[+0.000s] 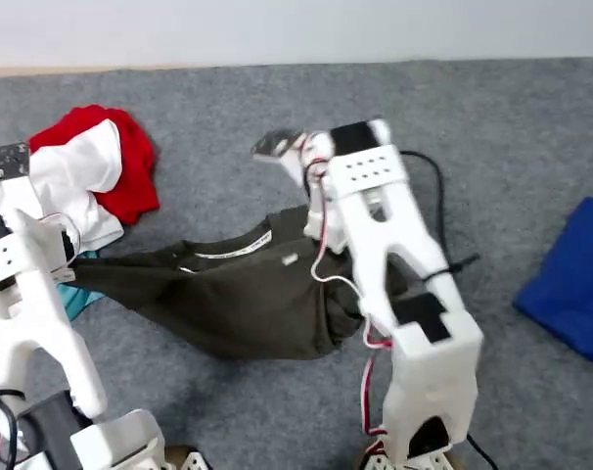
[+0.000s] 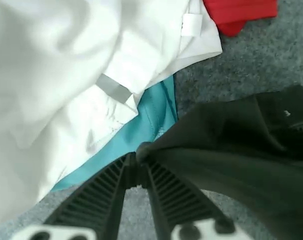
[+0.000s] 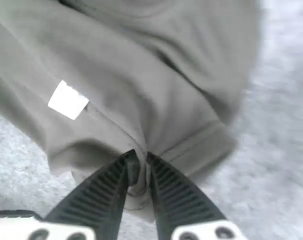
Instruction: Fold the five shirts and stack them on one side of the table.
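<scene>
Holding the dark olive shirt (image 1: 248, 299) stretched beside the white shirt (image 1: 81, 171), left gripper (image 2: 136, 161) and right gripper (image 3: 140, 161) both clamped on its fabric

The jaws pinch the dark shirt (image 2: 241, 145), beside a teal shirt (image 2: 154, 117) under a white shirt (image 2: 51, 65)

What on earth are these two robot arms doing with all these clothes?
Both arms are holding one dark shirt, which lies bunched in the middle of the grey table. The left arm's fingers pinch one end of it, the right arm's fingers another. A white shirt, a red shirt and a teal shirt lie heaped at one side; a blue shirt lies alone at the other.
</scene>
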